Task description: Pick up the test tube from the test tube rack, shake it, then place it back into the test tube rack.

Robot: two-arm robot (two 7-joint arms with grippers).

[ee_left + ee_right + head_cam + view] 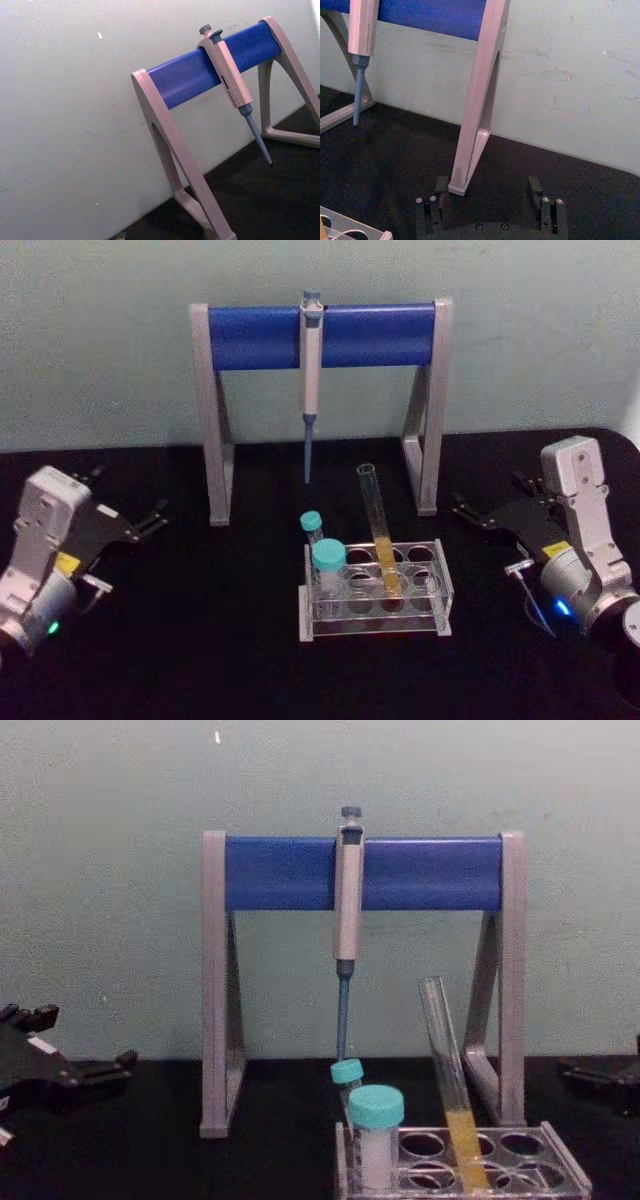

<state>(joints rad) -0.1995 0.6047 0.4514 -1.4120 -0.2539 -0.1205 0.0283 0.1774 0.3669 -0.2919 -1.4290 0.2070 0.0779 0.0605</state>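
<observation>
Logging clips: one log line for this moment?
tall clear glass test tube: leaning in clear plastic rack | left gripper: open, parked | right gripper: open, parked

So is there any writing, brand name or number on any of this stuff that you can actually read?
None can be read.
Pipette: a small dark mark on its side, too blurred to read.
Left hand: a yellow sticker on the wrist behind it, no legible text.
Right hand: a yellow sticker on the wrist behind it too, also too small to read.
Test tube, rack and stand: no lettering that I can see.
</observation>
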